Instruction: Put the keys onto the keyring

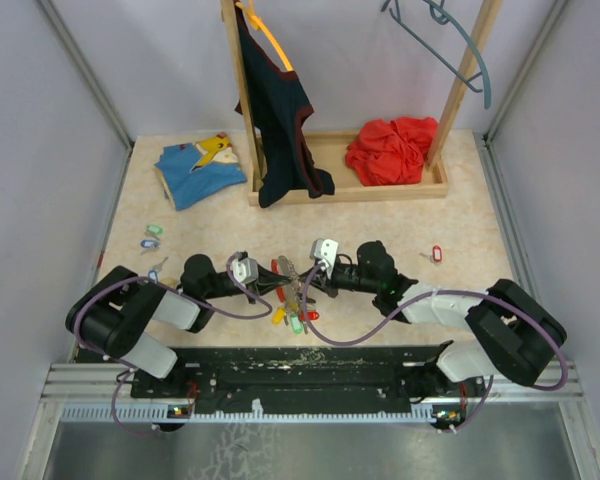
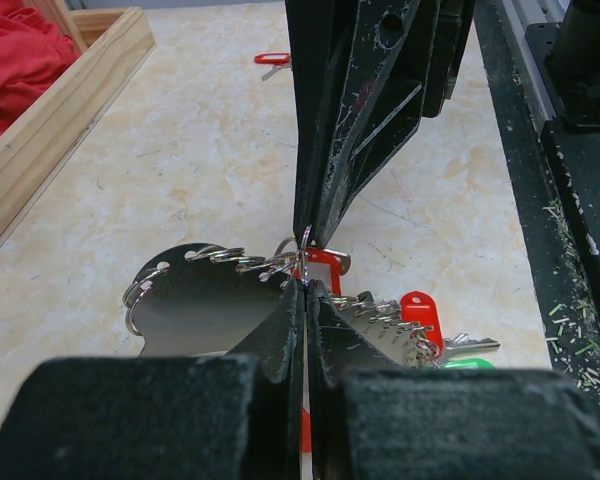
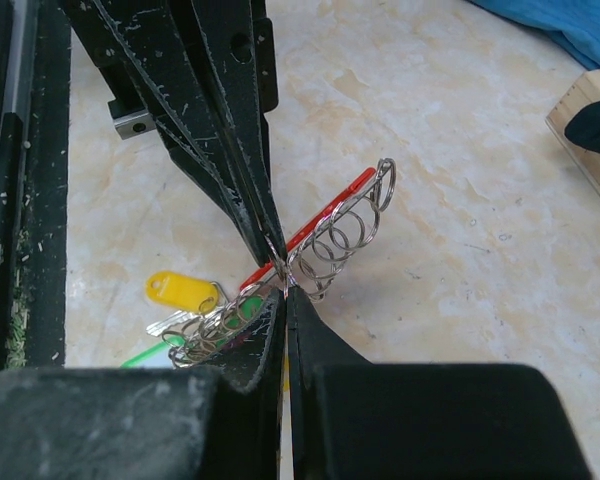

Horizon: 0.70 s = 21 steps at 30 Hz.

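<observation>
The keyring holder, a silver metal plate (image 2: 195, 305) edged with several wire rings (image 3: 345, 235), is held up above the table between my grippers (image 1: 293, 283). My left gripper (image 2: 306, 283) is shut on a thin ring at the plate's middle. My right gripper (image 3: 285, 290) is shut on the same ring from the opposite side, tips almost touching. Keys with a yellow tag (image 3: 175, 292), a green tag (image 2: 470, 362) and red tags (image 2: 420, 312) hang at the plate. Loose keys lie apart: a red-tagged one (image 1: 435, 253) to the right, green-tagged (image 1: 155, 230) and blue-tagged (image 1: 148, 242) ones to the left.
A wooden rack base (image 1: 280, 195) at the back holds a red cloth (image 1: 390, 150); a dark garment (image 1: 280, 110) hangs from its post. A blue and yellow cloth (image 1: 195, 170) lies back left. Cage walls stand on both sides.
</observation>
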Available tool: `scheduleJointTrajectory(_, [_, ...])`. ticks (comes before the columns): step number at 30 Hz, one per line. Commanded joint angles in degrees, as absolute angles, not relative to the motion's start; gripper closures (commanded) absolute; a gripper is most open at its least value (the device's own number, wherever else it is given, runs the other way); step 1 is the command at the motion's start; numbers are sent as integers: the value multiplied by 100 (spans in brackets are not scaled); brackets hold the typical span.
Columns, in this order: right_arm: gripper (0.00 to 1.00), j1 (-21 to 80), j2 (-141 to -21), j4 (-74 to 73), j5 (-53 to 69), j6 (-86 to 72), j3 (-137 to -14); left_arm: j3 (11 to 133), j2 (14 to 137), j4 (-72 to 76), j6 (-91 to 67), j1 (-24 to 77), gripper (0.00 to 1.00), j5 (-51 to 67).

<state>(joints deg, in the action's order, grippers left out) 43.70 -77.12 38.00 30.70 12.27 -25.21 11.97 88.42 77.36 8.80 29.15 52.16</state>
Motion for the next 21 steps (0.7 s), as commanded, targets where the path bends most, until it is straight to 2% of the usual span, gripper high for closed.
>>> scheduleJointTrajectory(1, [100, 4368, -7700, 4427, 3393, 1159, -2750, 1239, 8889, 8068, 802, 3007, 100, 5531])
scheduleJointTrajectory(21, [100, 4370, -7859, 4396, 3661, 1326, -2871, 1325, 8864, 7873, 762, 3015, 100, 5682])
